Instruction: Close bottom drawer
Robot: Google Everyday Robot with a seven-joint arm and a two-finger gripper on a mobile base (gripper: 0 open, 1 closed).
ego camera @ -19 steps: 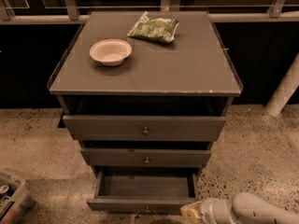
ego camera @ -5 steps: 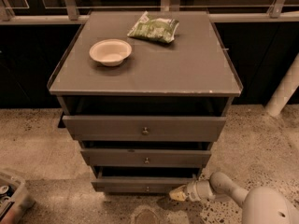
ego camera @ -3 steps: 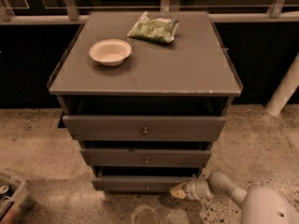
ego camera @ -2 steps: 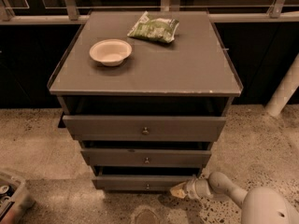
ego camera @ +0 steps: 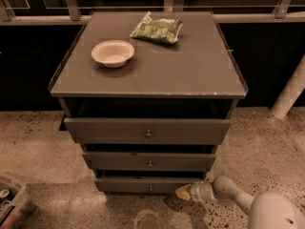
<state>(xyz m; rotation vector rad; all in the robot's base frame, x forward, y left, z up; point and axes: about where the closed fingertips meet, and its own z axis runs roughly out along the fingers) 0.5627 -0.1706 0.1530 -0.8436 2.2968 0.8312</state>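
The bottom drawer (ego camera: 143, 185) is the lowest, slimmest grey front of the grey cabinet (ego camera: 148, 80), with a small round knob (ego camera: 150, 188). Its front sits nearly in line with the middle drawer (ego camera: 148, 161) above it. My gripper (ego camera: 182, 192) is low at the drawer's right end, its tan tip against or just beside the front's right corner. The white arm (ego camera: 228, 197) runs from it to the lower right.
A top drawer (ego camera: 147, 130) with a knob sits above. A white bowl (ego camera: 112, 53) and a green snack bag (ego camera: 157, 28) lie on the cabinet top. A bin (ego camera: 12, 202) stands on the speckled floor at lower left. A white post (ego camera: 290, 92) stands at right.
Several seconds ago the bottom drawer stood pulled far out; it has since slid back in. Over the last second the gripper and drawer have barely moved.
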